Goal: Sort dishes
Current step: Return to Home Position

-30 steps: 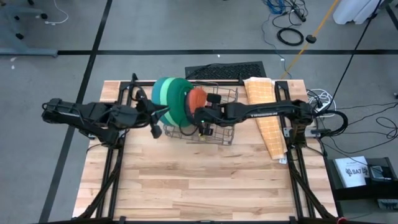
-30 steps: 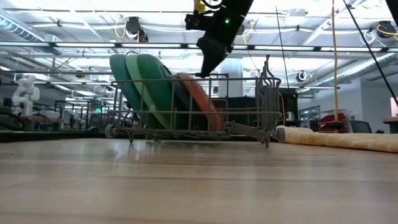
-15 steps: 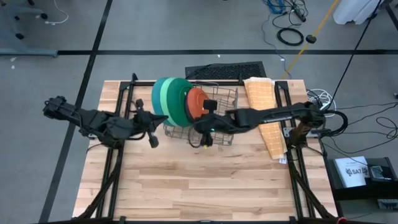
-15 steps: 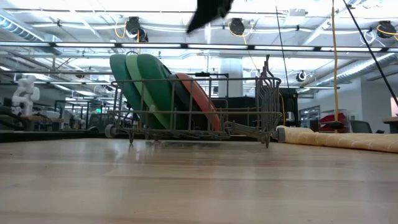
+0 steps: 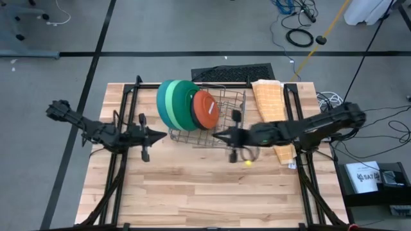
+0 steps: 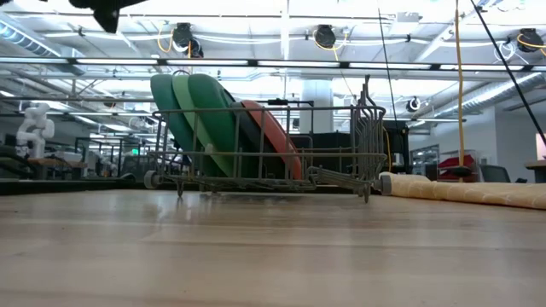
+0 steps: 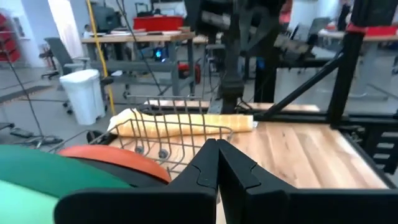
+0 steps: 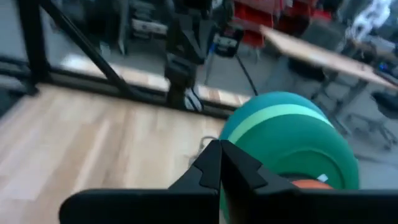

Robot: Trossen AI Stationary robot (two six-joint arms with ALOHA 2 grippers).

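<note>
Several plates stand on edge in the grey wire rack, leaning on one another: teal, light green, dark green and orange. The low view shows them tilted, with a dark sliver between the dark green plate and the orange plate. My left gripper is shut, just left of the rack's near corner. My right gripper is shut too, above the rack's near side. Neither touches anything.
A folded yellow-orange cloth lies to the right of the rack, along the right arm's frame. Bare wooden table stretches from the rack to the near edge. The right half of the rack holds no plates.
My right gripper has risen from above the orange plate, left the low view, and drawn back toward the near edge and the table's right. My left gripper has pulled away from the plates toward the near edge. The plates have stayed in the rack.
</note>
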